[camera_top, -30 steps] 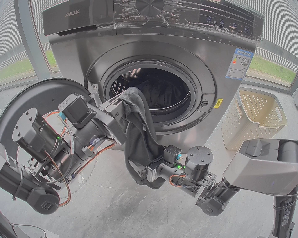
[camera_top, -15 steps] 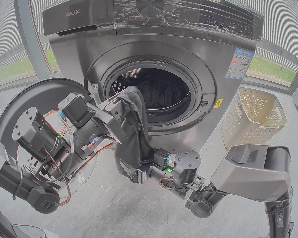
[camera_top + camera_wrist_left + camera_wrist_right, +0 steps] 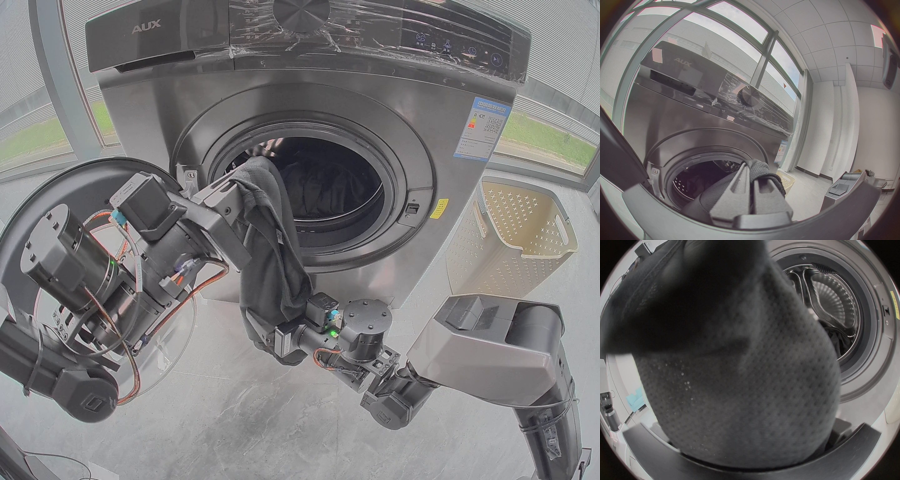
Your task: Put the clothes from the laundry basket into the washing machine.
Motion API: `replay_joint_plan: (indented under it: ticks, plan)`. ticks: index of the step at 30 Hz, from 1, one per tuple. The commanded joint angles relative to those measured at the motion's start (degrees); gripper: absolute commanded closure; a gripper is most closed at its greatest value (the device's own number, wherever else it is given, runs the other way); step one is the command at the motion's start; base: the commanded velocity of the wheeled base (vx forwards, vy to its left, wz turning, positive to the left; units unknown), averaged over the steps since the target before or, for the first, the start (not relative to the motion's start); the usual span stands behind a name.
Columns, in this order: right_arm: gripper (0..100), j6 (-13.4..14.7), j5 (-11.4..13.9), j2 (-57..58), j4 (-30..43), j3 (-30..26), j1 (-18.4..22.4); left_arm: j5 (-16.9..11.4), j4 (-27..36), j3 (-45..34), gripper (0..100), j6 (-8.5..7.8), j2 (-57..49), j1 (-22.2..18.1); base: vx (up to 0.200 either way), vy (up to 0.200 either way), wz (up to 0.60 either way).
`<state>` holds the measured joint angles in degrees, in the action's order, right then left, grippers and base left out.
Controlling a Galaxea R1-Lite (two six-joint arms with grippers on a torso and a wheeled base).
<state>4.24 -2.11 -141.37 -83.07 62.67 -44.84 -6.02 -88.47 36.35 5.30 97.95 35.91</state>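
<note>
Garment (image 3: 275, 262) held at washer (image 3: 400, 125) mouth
Left gripper (image 3: 752, 175) fingers clamp its top; right gripper's (image 3: 265, 337) hold hidden; next, push inside

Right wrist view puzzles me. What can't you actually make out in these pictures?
- Right hand: in the right wrist view the dark grey garment covers it; in the head view the same garment wraps it, so its grip is unclear.
- Washing machine drum: in the head view it is too dark to count the clothes inside, and the garment hides its left part.
- Laundry basket: in the head view the right arm covers its lower end.
</note>
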Motion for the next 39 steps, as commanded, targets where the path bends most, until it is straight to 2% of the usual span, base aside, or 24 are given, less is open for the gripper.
replay_joint_plan:
  ticks: [1, 10, 16, 22, 23, 27, 33, 34, 39]
  plan:
    - [100, 0.2, 0.0, 0.5, -0.4, -0.4, 1.3, 0.5, 0.0, 0.6, 100, 0.15, 0.3, -1.1, 0.0, 0.0, 0.0]
    - [100, 0.7, 0.0, 9.4, -0.7, -7.7, 6.0, 0.5, 0.3, -0.1, 100, 0.06, 1.7, -5.4, 0.0, 0.0, 0.0]
    - [100, 0.7, 0.0, 16.1, -0.4, -9.4, 8.6, -0.1, 0.0, -4.5, 100, -0.56, 6.0, -8.4, 0.0, 0.0, 0.0]
    - [100, 0.7, 0.0, 20.1, -0.1, -9.3, 8.2, -0.6, -0.1, -9.1, 100, -1.52, 9.5, -8.5, 0.0, 0.0, 0.0]
    - [100, 0.7, 0.0, 21.1, 0.0, -9.3, 7.8, -1.4, -0.2, -10.8, 100, -2.4, 10.7, -8.2, 0.0, 0.0, 0.0]
    - [100, 0.7, -0.1, 22.5, 0.0, -9.5, 7.2, -2.9, -0.2, -12.9, 100, -3.81, 12.5, -7.9, 0.0, 0.0, 0.0]
    - [100, 0.7, -0.5, 22.9, -0.1, -10.3, 6.8, -3.5, -0.3, -13.2, 100, -4.07, 13.1, -7.8, 0.0, 0.0, 0.0]
    - [100, 0.7, -0.7, 22.8, -0.1, -10.4, 6.8, -3.7, -0.3, -12.8, 0, -4.07, 13.1, -7.8, 0.0, 0.0, 0.0]
    - [100, 0.7, -0.7, 22.9, 0.1, -10.1, 6.8, -3.9, -0.2, -14.1, 0, -4.07, 13.4, -7.7, 0.0, 0.0, 0.0]
